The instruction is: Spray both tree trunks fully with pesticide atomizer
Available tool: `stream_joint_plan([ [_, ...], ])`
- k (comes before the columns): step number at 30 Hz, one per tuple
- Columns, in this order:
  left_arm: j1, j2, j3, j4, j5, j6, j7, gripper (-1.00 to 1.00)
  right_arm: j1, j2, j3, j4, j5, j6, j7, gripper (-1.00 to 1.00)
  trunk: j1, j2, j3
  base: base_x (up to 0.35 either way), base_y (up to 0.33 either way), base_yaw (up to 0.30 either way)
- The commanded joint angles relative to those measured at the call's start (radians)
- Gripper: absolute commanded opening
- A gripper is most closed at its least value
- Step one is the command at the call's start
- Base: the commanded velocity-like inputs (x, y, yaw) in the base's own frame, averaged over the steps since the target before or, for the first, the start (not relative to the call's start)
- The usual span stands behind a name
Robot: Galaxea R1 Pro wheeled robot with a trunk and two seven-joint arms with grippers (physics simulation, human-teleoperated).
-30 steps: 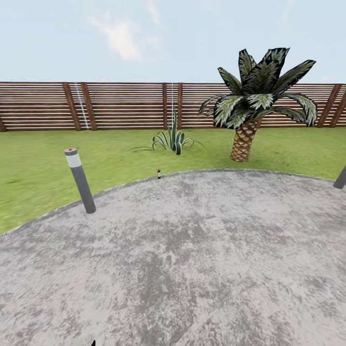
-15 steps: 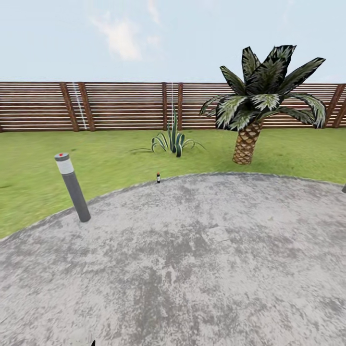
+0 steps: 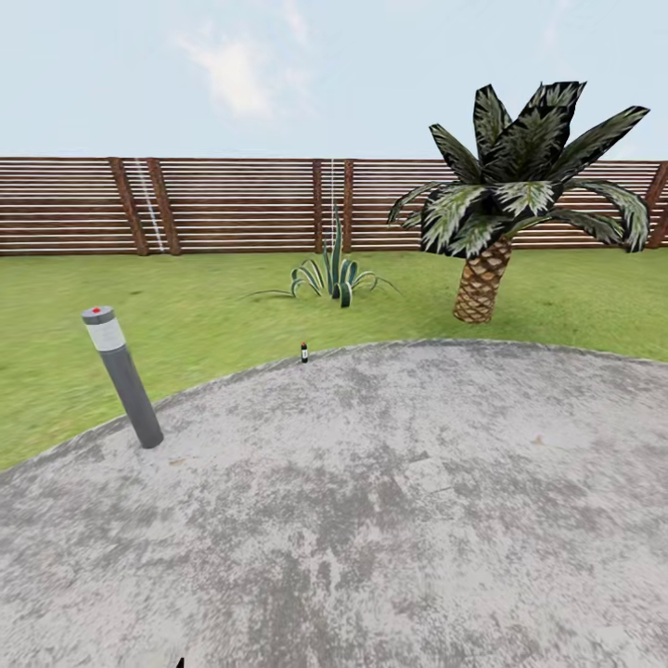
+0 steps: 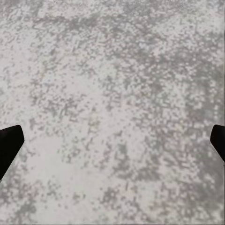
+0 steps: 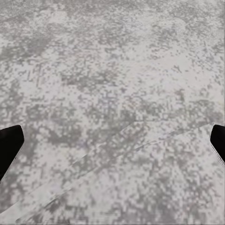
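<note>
Spreading across the lower half of the head view, a mottled grey stone paving point(image 3: 371, 501) forms a broad rounded patch whose curved edge meets the green lawn point(image 3: 213, 315) in the middle of the frame. The pesticide atomizer point(image 3: 303, 353) stands upright right at that edge, slightly left of centre, small and dark with a pale band. A grey bollard light point(image 3: 122, 376) with a white collar and red top leans at the left of the frame, its foot on the paving's rim. Beyond the atomizer, in the grass, grows a spiky agave-like plant point(image 3: 336, 274), and at the right of the frame a short palm point(image 3: 506, 199) rises on a scaly brown trunk. A brown horizontal-slat wooden fence point(image 3: 232, 204) closes the garden across the whole width, under a pale sky with thin cloud. In the left wrist view, the left gripper point(image 4: 112, 140) hangs over bare speckled paving with its fingers wide apart at the frame's side edges. In the right wrist view, the right gripper point(image 5: 112, 140) is likewise spread, above paving crossed by a faint diagonal seam.
</note>
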Motion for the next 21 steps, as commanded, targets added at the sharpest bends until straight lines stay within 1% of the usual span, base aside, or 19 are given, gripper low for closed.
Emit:
stream_joint_plan([
  [1, -0.001, 0.000, -0.002, 0.001, 0.004, -0.003, 0.001, 1.00, 0.000, 0.000, 0.000, 0.001, 0.001, -0.003, 0.000, 1.00, 0.000, 0.000, -0.001, 0.340, 0.000, 0.000],
  [21, -0.001, 0.001, -0.002, 0.000, 0.004, -0.004, 0.001, 1.00, 0.000, 0.000, 0.000, 0.000, 0.001, -0.003, 0.000, 1.00, 0.000, 0.000, -0.001, 0.340, 0.000, 0.000],
])
